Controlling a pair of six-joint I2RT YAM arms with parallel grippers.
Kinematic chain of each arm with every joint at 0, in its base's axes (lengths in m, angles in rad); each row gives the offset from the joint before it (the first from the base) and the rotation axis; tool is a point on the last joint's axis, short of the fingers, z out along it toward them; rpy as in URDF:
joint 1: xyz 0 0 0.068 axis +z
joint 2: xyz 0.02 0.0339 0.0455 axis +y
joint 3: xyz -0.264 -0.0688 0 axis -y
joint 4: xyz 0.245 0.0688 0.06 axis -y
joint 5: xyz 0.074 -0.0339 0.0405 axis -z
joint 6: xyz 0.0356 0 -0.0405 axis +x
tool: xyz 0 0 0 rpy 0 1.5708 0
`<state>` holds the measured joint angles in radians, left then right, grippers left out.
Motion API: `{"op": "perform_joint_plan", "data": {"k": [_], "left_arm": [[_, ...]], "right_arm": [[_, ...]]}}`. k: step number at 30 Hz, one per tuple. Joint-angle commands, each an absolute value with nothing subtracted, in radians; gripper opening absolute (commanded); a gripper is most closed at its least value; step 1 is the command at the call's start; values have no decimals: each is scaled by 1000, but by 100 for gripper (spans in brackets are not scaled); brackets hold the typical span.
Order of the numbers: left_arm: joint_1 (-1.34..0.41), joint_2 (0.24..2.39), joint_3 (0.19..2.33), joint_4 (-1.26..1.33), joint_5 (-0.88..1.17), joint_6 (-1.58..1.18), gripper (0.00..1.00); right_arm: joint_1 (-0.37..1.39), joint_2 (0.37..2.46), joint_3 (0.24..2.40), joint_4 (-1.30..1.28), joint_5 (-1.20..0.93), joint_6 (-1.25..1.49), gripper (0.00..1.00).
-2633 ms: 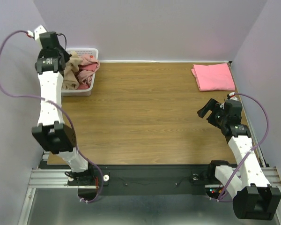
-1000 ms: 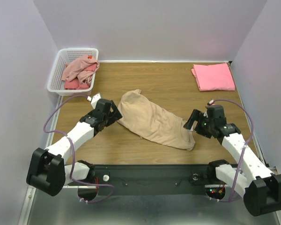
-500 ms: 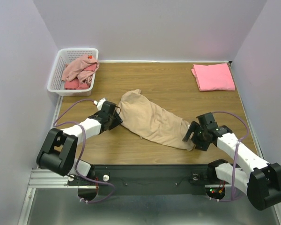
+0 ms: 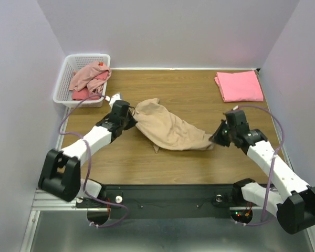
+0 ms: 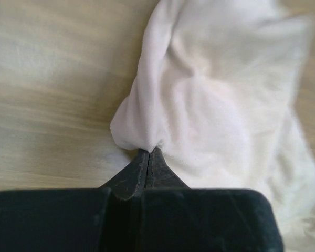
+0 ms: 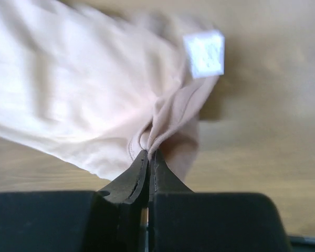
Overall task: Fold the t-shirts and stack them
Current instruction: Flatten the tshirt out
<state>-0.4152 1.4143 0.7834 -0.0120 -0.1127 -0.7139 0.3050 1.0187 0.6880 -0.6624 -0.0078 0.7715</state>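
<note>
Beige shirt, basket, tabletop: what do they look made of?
Beige shirt: thin, soft cloth, likely a knit, with a matte finish; it bunches into loose folds and creases. Basket: probably white plastic, with a moulded lattice in its walls. Tabletop: brown wood grain with a low sheen; it could be laminate rather than solid wood.

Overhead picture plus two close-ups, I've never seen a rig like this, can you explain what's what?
Two white robot arms are bolted at the near edge of a wooden table. The overhead picture comes from a fixed camera above; each close-up comes from a camera on one wrist. On the table lie a beige t-shirt, a folded salmon-pink t-shirt, and a white basket holding crumpled pink and red shirts. The left end effector and right end effector are both shut, pinching opposite ends of the beige t-shirt.
</note>
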Motion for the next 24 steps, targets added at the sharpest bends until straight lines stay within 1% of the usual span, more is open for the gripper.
{"op": "perform_joint_plan", "data": {"k": [1,7,11,18,22,24], "left_arm": [[-413,1162,923,-58,-222,-626,0],[-413,913,1139,-185,-288,-558,0],[-414,806,1271,-227,-276,-528,0],[-414,690,1491,-250,-146,-482,0],[-414,651,1563,-261,-19,-479,0],[-413,640,1577,-261,29,-488,0]], "right_arm": [[314,966,935,-612,41,701,1],[314,918,1196,-626,113,652,1],[314,873,1357,-626,88,643,1],[316,807,1577,-632,-76,643,0],[314,772,1657,-635,-159,653,0],[314,758,1684,-635,-161,658,1]]}}
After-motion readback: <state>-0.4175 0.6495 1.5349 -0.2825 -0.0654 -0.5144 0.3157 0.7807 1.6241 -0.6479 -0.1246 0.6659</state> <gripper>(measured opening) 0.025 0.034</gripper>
